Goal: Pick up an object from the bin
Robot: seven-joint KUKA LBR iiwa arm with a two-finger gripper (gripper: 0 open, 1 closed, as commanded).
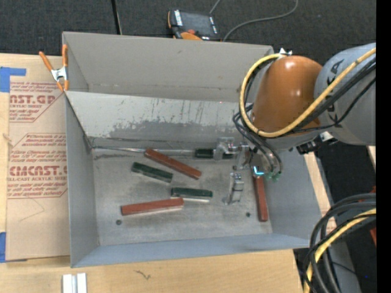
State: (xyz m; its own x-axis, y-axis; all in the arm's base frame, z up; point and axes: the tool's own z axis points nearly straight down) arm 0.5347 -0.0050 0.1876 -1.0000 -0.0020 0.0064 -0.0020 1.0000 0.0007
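Glossy orange wrist dome (287,93) | claw (233,171) opening unclear | flat red-brown bar (262,203) beside it

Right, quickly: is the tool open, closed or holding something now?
Tool: cannot be told; it hangs over the right side of the bin, beside a red-brown bar.

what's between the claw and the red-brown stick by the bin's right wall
Nothing visible. The claw hangs over bare bin floor right beside that red-brown stick; the nearest dark green stick lies on the claw's other side.
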